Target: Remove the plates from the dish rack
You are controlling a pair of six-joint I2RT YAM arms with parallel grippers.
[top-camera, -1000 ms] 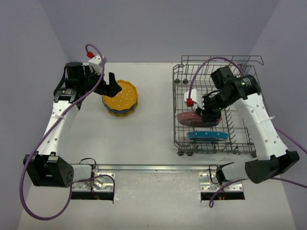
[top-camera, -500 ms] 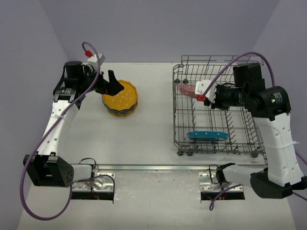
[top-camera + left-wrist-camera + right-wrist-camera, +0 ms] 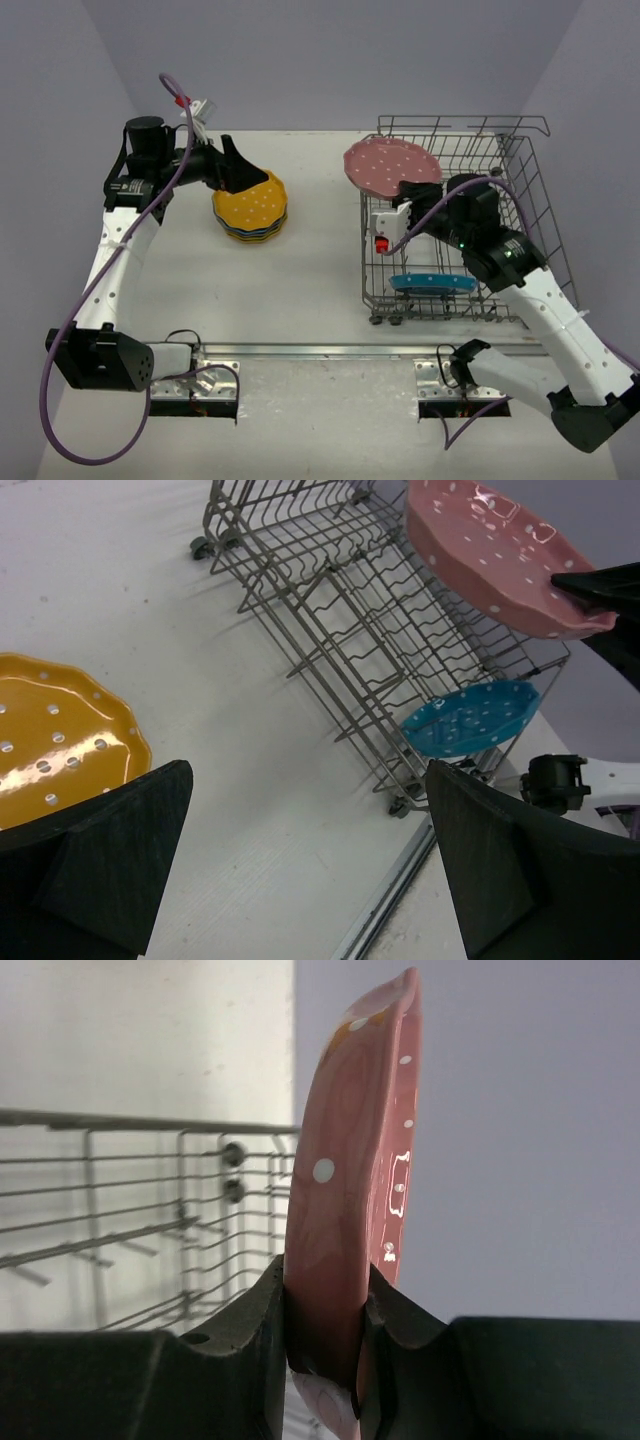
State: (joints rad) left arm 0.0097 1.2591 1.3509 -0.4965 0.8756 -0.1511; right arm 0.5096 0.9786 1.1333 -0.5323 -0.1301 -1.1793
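Observation:
My right gripper (image 3: 412, 190) is shut on the rim of a pink plate (image 3: 390, 165) and holds it high above the far left corner of the grey wire dish rack (image 3: 520, 160). The plate shows edge-on between the jaws in the right wrist view (image 3: 355, 1190) and at the top right of the left wrist view (image 3: 490, 555). A blue plate (image 3: 432, 283) stands in the rack's near row and shows in the left wrist view (image 3: 468, 716). A stack of plates with an orange-yellow one (image 3: 252, 204) on top sits on the table's left. My left gripper (image 3: 236, 166) is open and empty high above that stack's far edge.
The rack (image 3: 330, 620) fills the right half of the table, with raised wire sides and upright tines. A metal rail (image 3: 330, 350) runs along the near edge by the arm bases. Purple cables (image 3: 60, 360) loop from both arms.
My right gripper has lifted the pink plate out of the rack, from low among the tines to high over the rack's far left corner. The left gripper rose slightly, high above the stack.

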